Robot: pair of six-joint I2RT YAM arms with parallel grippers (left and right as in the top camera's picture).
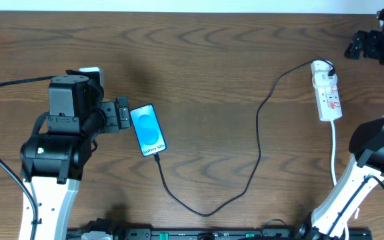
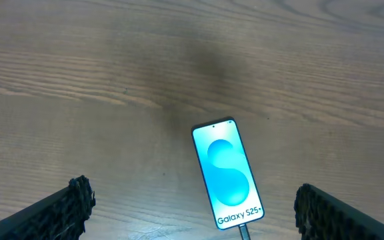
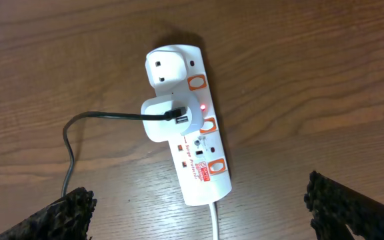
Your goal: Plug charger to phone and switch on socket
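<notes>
Brown wood-grain table (image 1: 205, 67)

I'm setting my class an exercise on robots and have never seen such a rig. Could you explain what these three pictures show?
Two robot arms work at a wooden table. One picture looks down from above; the other two come from a camera on each wrist, with the dark jaw tips at the bottom corners. The left arm has its jaws open beside the phone. The right arm looks down on the white power strip, jaws open too. A black charger cable runs from the strip's adapter to the phone. Nothing is held.
</notes>
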